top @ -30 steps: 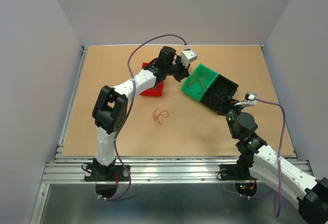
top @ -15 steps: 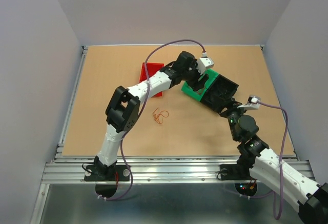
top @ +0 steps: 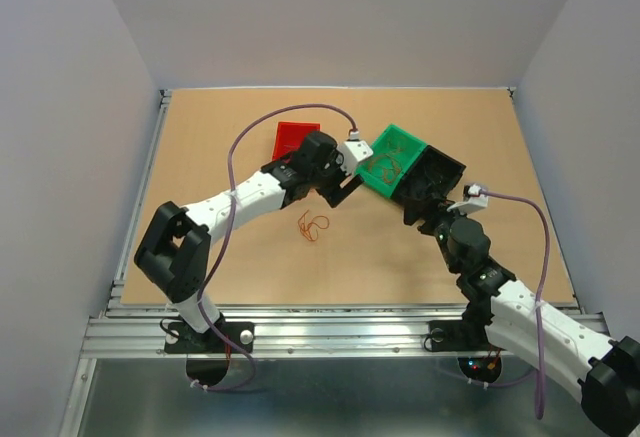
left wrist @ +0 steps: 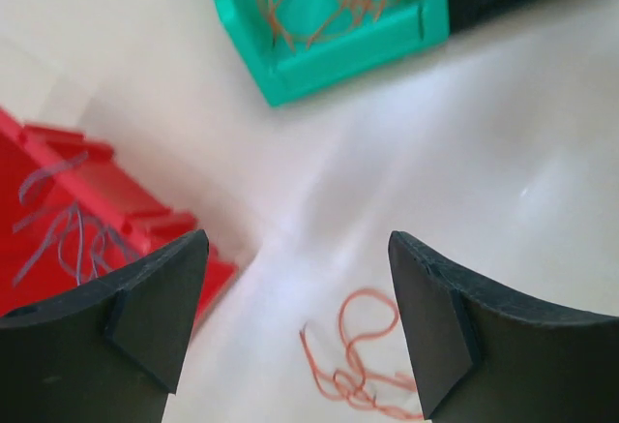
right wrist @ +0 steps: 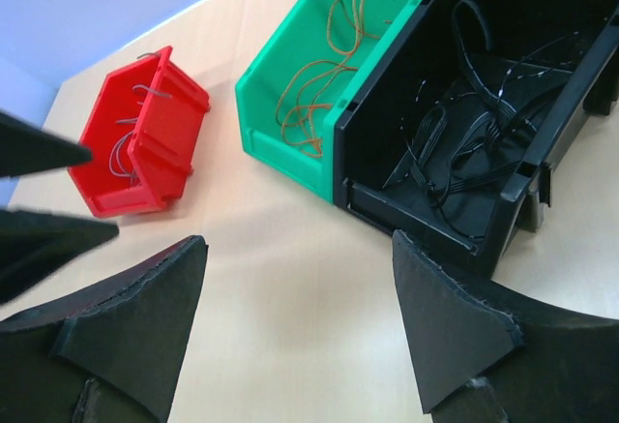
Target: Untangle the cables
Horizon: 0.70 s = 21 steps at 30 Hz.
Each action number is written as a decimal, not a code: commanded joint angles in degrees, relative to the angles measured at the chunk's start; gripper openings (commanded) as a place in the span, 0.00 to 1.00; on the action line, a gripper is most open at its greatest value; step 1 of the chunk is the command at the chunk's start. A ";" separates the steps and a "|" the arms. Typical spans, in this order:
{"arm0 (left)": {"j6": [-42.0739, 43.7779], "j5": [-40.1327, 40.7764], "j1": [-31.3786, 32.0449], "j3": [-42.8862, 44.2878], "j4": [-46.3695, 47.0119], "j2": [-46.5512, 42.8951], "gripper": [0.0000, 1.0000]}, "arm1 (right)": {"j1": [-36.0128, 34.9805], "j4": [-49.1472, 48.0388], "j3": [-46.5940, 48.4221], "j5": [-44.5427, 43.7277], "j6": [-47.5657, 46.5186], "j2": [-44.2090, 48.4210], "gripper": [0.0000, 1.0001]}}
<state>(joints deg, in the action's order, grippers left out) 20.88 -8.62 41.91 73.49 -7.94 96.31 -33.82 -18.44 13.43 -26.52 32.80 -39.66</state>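
A small loop of orange-red cables [top: 313, 226] lies loose on the table, and in the left wrist view the cables [left wrist: 356, 363] show low between the fingers. My left gripper [top: 345, 191] hovers above and just behind them, open and empty [left wrist: 297, 283]. My right gripper [top: 428, 217] is open and empty [right wrist: 298, 268] over bare table in front of the black bin. More thin wires lie sorted in the bins: orange ones [right wrist: 319, 75] in the green bin, black ones [right wrist: 464, 142] in the black bin, greyish ones [right wrist: 126, 142] in the red bin.
The green bin [top: 376, 179] and the black bin [top: 450, 169] stand side by side right of centre. The red bin [top: 296, 139] sits behind the left arm. A metal rail runs along the table's near edge [top: 330, 315].
My left gripper was shut beside the green bin, swung over it, opened, and has drawn back toward the loose cables. The right arm has lowered slightly.
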 commanded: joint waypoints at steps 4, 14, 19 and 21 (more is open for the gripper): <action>1.71 6.95 -1.04 -13.99 1.45 -4.82 0.99 | -0.10 -2.48 4.06 2.79 -1.24 -1.47 0.83; 3.37 1.51 -2.97 -19.53 -0.67 -7.55 0.99 | -0.01 -2.22 4.15 2.71 -1.51 -2.44 0.83; 4.08 -1.92 -4.29 -19.62 -1.72 -7.10 0.99 | -0.02 -2.30 4.23 2.62 -1.33 -2.79 0.83; 4.60 -2.89 -4.47 -19.62 -2.07 -7.02 0.98 | -0.10 -2.31 4.23 2.62 -1.33 -2.79 0.83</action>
<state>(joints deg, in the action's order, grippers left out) 24.14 -8.21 38.04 54.33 -9.32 91.37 -33.82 -18.46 13.82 -23.90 32.14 -42.41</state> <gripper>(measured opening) 0.985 0.831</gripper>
